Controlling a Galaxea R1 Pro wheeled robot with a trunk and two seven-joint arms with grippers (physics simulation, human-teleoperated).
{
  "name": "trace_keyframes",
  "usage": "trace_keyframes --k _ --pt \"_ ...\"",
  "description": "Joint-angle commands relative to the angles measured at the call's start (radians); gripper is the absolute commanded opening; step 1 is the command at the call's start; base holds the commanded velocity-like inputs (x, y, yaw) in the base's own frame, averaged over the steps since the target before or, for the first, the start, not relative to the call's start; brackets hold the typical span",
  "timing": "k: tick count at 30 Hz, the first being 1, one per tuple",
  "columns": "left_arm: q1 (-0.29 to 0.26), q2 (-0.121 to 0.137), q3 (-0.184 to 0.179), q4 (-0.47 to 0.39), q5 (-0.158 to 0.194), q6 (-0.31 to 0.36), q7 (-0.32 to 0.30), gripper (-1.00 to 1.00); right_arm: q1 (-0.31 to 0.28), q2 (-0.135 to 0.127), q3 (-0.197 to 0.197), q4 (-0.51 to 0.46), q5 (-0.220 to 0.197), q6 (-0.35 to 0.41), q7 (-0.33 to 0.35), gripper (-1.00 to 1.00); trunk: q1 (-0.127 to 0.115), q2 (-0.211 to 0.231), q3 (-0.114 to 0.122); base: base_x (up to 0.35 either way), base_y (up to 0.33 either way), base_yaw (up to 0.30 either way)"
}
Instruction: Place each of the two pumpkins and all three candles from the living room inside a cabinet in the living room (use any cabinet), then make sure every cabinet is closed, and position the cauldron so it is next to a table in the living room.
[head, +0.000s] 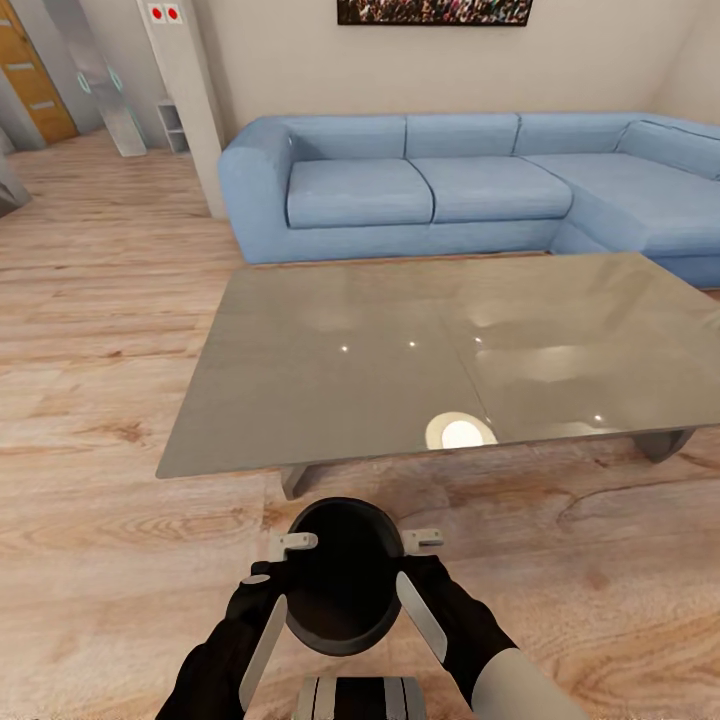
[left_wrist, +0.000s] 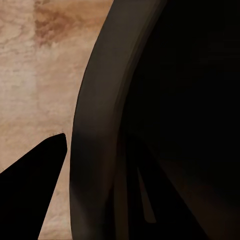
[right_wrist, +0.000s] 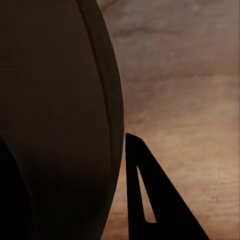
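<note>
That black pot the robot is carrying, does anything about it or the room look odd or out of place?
Nothing looks spilled or broken. The cauldron sits upright between the left gripper and right gripper, just short of the grey table. The table's top shows only light reflections.

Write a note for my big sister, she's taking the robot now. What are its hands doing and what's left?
Left hand and right hand grip opposite sides of the black cauldron, one finger inside the rim, one outside.
The cauldron is over the wood floor, just short of the grey table by the blue sofa.
Left: set the cauldron down beside the table. Pumpkins, candles and cabinet aren't visible here, so check them.
</note>
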Motion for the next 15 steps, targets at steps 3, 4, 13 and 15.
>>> trace_keyframes --k 3,4,13,15 --pt "0.0 0.0 -0.005 0.001 0.043 -0.001 0.011 -1.0 -0.001 0.001 0.082 -0.008 -0.025 -0.01 -0.004 -1.0 0.001 -0.001 -0.012 0.0 0.0 0.0" --pt "0.0 0.0 -0.005 0.001 0.043 -0.001 0.011 -1.0 -0.001 0.001 0.082 -0.008 -0.025 -0.01 -0.004 -1.0 0.001 -0.001 -0.016 0.0 0.0 0.0" --pt "0.0 0.0 -0.005 0.001 0.043 -0.004 0.01 -1.0 -0.001 0.001 0.082 -0.008 -0.025 -0.01 -0.004 -1.0 0.002 -0.002 -0.024 0.003 0.0 0.0" --pt "0.0 0.0 -0.005 0.001 0.043 -0.004 0.01 -1.0 -0.001 0.001 0.082 -0.008 -0.025 -0.01 -0.004 -1.0 0.002 -0.002 -0.024 0.193 0.0 0.0"
